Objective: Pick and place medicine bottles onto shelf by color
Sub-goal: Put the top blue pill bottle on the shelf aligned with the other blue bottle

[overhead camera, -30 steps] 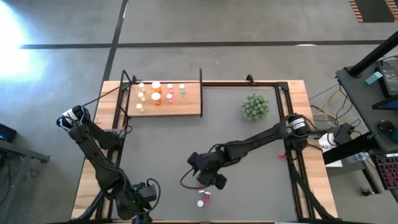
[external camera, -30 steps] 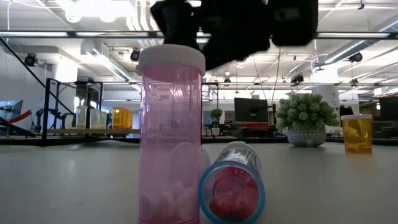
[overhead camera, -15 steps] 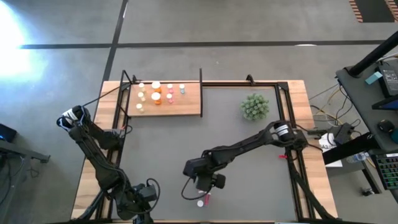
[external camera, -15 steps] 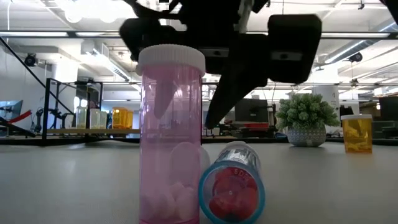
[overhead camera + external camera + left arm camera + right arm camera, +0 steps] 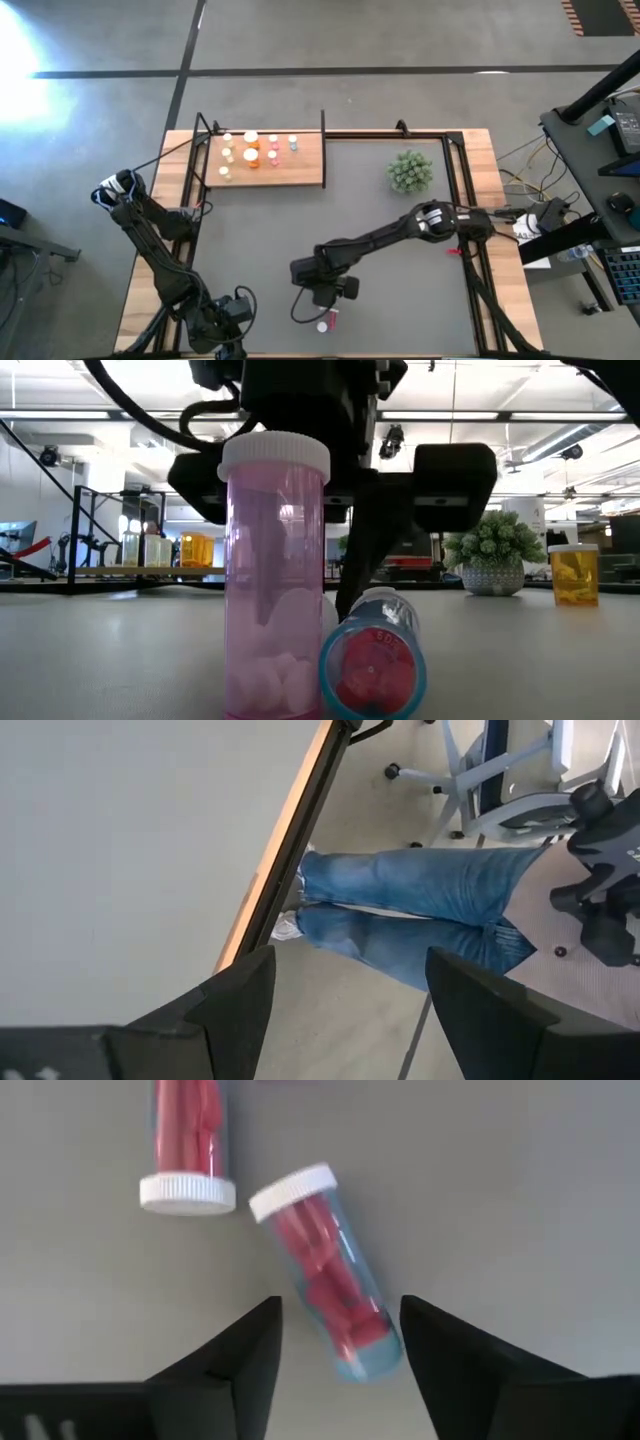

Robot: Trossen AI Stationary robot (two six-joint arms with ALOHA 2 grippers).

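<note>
Three medicine bottles with white caps are close together near the table's front edge. A pink one (image 5: 275, 575) is upright, and beside it two red-filled ones lie on their sides on the grey mat. My right gripper (image 5: 340, 1350) hangs open just above one of the lying bottles, slanting down, with one finger on each side of its base end (image 5: 365, 1365), not touching. The shelf (image 5: 300, 170), a light-wood board at the far left, carries several bottles. My left gripper (image 5: 350, 1010) waits open at the near left corner (image 5: 228, 340).
A small green plant (image 5: 410, 172) stands at the far right of the mat. An orange bottle (image 5: 574, 575) stands to the right in the low view. A person's legs in jeans (image 5: 420, 900) show beyond the table edge (image 5: 280, 870).
My right gripper has come down, tipping steeper and rolling, until its fingers stand over one of the lying red bottles. None of the bottles has moved.
</note>
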